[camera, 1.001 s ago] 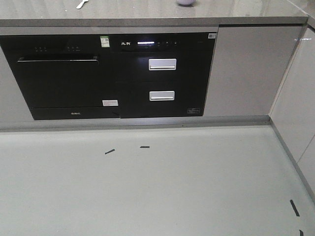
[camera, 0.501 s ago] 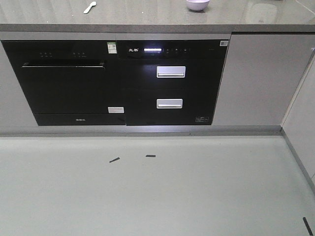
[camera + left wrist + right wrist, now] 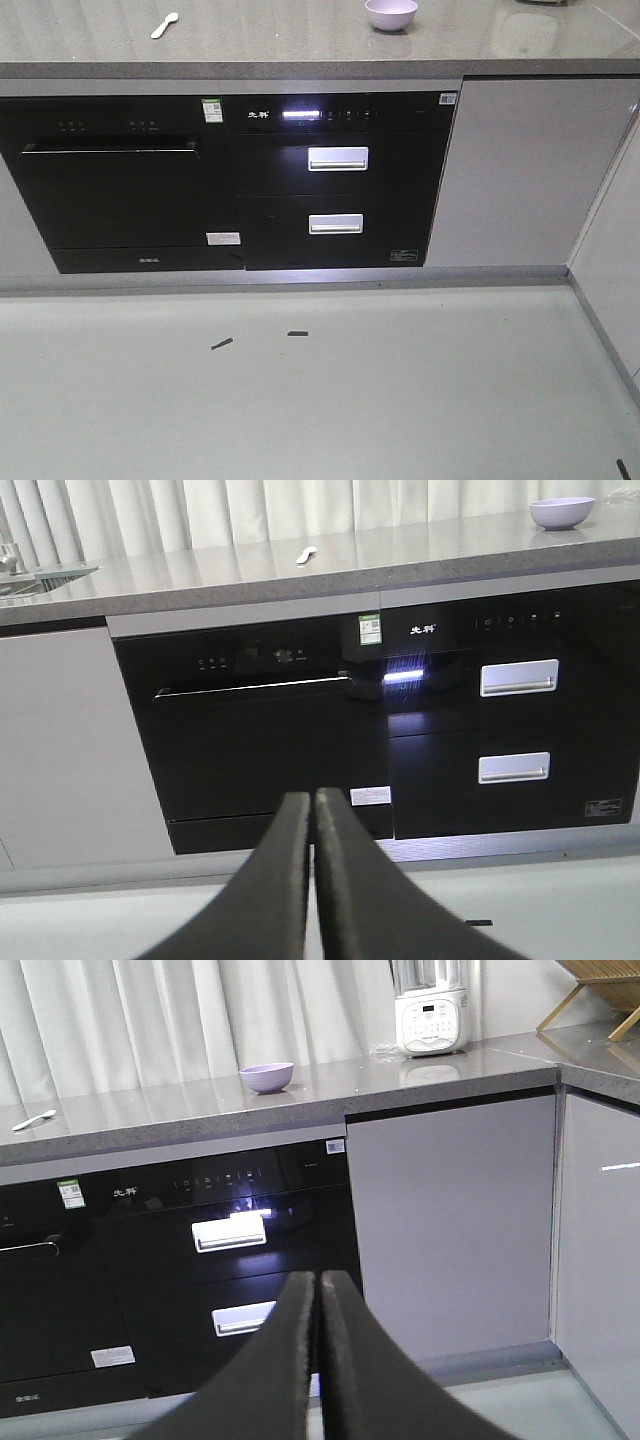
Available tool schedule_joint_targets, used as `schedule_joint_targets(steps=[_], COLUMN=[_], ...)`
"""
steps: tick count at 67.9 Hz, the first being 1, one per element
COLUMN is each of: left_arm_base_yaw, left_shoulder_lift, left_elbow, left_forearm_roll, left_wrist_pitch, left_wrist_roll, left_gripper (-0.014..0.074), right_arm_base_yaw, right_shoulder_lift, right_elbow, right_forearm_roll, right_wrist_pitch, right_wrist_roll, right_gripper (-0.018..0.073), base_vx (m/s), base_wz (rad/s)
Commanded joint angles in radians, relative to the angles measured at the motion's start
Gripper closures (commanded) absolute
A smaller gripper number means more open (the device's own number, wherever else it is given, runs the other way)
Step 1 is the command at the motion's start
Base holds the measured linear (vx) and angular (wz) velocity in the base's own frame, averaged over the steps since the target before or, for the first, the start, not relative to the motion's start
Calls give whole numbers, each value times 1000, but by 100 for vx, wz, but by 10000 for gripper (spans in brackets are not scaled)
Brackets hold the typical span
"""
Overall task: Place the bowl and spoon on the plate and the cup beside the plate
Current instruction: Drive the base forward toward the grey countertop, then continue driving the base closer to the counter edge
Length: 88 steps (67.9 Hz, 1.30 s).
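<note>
Bowl: the lavender bowl (image 3: 391, 13) stands upright on the grey bench (image 3: 300, 45), at about 1 o'clock in the front view, back from the front edge.
Spoon: the pale spoon (image 3: 165, 25) lies flat on the same bench at about 11 o'clock, well apart from the bowl and off at its 9 o'clock.
Left claw: the left claw (image 3: 312, 798) is narrow, its two dark fingers pressed together tip to tip, held low in front of the black appliance (image 3: 250, 730); from here the spoon (image 3: 306, 554) shows at 12 o'clock and the bowl (image 3: 561, 512) at 2 o'clock.
Right claw: the right claw (image 3: 319, 1278) is likewise narrow, fingers touching along their length, facing the drawer unit (image 3: 230, 1260); the bowl (image 3: 266, 1077) sits at 12 o'clock above it, the spoon (image 3: 33, 1119) at 10 o'clock.
Under the bench: the drawer unit carries two silver handles (image 3: 338, 158), one above the other, with a lit strip over them.
Floor: short black tape marks (image 3: 222, 343) lie on the pale floor (image 3: 320, 400).
Background: white curtains (image 3: 250, 510) hang behind the bench; a white blender base (image 3: 430, 1020) stands at its far right.
</note>
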Motion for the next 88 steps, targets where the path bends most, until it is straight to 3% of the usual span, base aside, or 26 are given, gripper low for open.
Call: schedule_joint_targets(steps=[1, 88], left_arm_base_yaw=[1, 1], left_shoulder_lift=[-15, -15], left_elbow=[-8, -8], left_forearm_roll=[-9, -9], left_wrist_pitch=[-78, -78], left_wrist_roll=[-4, -4], left_gripper=[603, 603], right_arm_base_yaw=[-5, -5], right_shoulder_lift=[-8, -8], right_elbow=[4, 4], right_forearm_roll=[-10, -10], right_wrist_pitch=[-77, -77], right_wrist_roll=[-6, -6], right_gripper=[562, 562], base_vx=[11, 10], base_wz=[-2, 4])
